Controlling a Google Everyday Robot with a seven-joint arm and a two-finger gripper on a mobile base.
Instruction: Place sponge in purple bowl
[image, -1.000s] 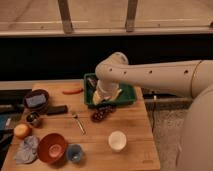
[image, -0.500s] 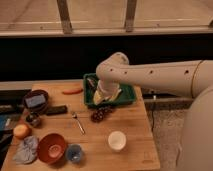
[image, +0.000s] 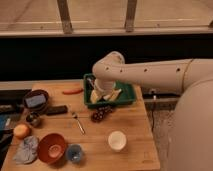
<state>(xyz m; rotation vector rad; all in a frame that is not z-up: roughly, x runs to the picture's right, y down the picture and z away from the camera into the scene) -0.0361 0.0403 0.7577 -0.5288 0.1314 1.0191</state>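
Observation:
The purple bowl (image: 36, 100) sits at the table's left edge, with a flat blue-grey block (image: 35, 100) lying in it that looks like the sponge. My gripper (image: 103, 93) hangs down from the white arm (image: 150, 75) over the green tray (image: 127, 95) at the back of the table. It is well to the right of the bowl. Pale yellow pieces show at the tray, and I cannot tell what they are. The gripper's fingers are in view above the tray.
On the wooden table are an orange-red bowl (image: 51, 147), a small blue cup (image: 75, 153), a white cup (image: 117, 140), a grey cloth (image: 26, 149), an orange fruit (image: 21, 131), a fork (image: 78, 122), a dark red cluster (image: 101, 114), a black bar (image: 56, 110) and an orange stick (image: 73, 91).
The arm has barely moved and the gripper stays over the green tray. Nothing on the table has shifted.

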